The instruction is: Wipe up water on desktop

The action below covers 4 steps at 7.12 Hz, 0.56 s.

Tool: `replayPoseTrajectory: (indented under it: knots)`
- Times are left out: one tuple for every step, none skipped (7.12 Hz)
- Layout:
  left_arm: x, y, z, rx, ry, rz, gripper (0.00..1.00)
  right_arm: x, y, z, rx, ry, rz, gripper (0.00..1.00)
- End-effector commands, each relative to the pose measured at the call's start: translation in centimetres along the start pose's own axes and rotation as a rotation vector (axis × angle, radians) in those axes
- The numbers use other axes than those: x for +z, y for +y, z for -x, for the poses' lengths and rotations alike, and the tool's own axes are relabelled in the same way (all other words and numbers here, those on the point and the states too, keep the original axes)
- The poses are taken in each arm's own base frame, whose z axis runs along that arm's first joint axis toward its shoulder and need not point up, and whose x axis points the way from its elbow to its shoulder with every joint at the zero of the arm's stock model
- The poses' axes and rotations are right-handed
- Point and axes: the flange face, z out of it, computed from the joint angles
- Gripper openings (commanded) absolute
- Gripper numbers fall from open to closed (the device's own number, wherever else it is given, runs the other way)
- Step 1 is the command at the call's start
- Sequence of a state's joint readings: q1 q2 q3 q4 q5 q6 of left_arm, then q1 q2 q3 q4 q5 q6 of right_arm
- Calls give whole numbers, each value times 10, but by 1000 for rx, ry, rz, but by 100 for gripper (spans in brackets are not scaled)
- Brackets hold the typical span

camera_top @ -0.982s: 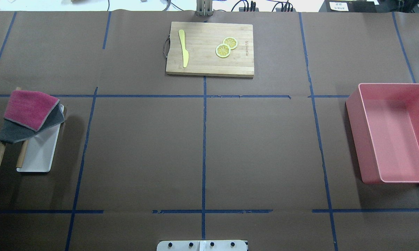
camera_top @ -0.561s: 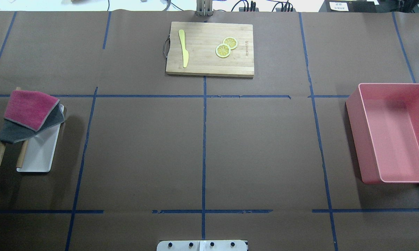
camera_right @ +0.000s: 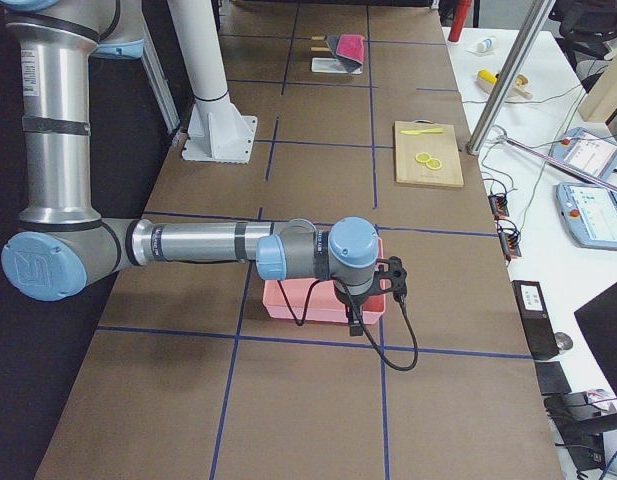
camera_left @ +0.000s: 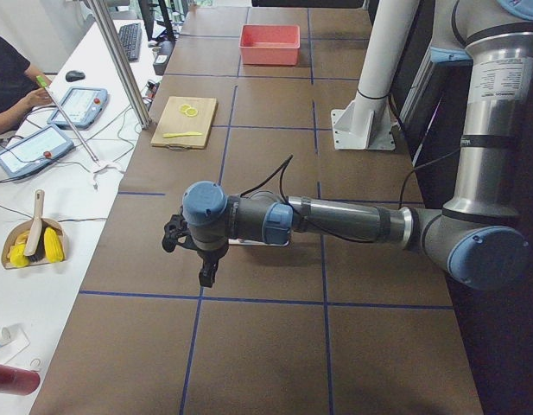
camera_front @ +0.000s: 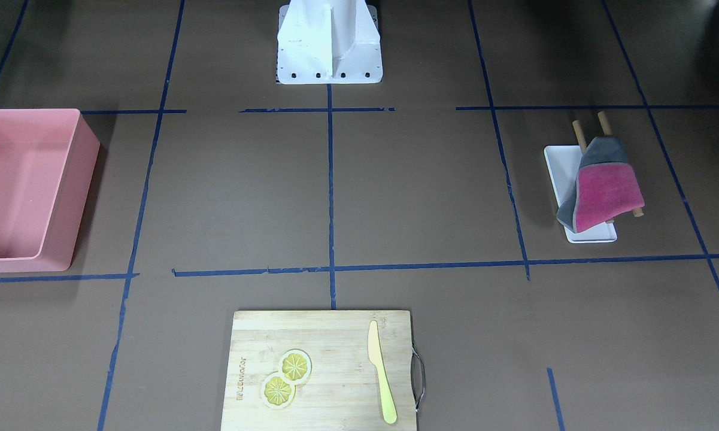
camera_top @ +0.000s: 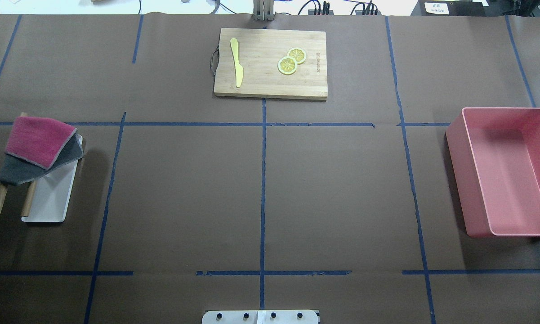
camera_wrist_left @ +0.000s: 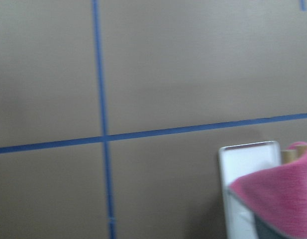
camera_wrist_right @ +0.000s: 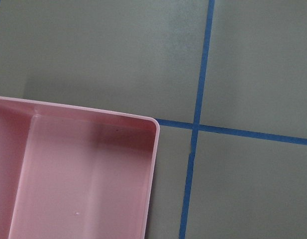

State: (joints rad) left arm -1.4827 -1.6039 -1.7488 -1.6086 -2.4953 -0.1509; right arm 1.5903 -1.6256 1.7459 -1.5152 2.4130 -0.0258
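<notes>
Where the cloth hangs, a tray meets the desktop.

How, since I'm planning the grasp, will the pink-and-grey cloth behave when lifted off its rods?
Probably floppy: the cloth sags over two wooden rods, corners hanging. Likely light, since thin rods bear it. Its loose fold, pink over grey, may fall open when lifted, and dragging could shift the rods or the white tray beneath.

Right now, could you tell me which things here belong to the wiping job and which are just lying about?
For the job: desktop; pink-and-grey cloth, probably the wiper. No water is visible.
Lying about: cutting board, yellow knife, lemon slices, pink bin, white tray.
</notes>
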Motion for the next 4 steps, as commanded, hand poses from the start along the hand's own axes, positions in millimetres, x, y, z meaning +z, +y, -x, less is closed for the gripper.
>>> replayPoseTrajectory:
  knots:
    - [42, 23, -38, -35, 40, 18, 100, -2, 0, 3, -2, -4, -5, 100]
    - [60, 26, -57, -70, 78, -12, 100, -3, -2, 4, -6, -5, -7, 100]
    - [83, 30, -76, -78, 97, 0, 98, -4, -4, 5, -7, -3, -8, 100]
    - [97, 30, -78, -77, 99, 18, 95, -4, -4, 5, -6, -5, -8, 100]
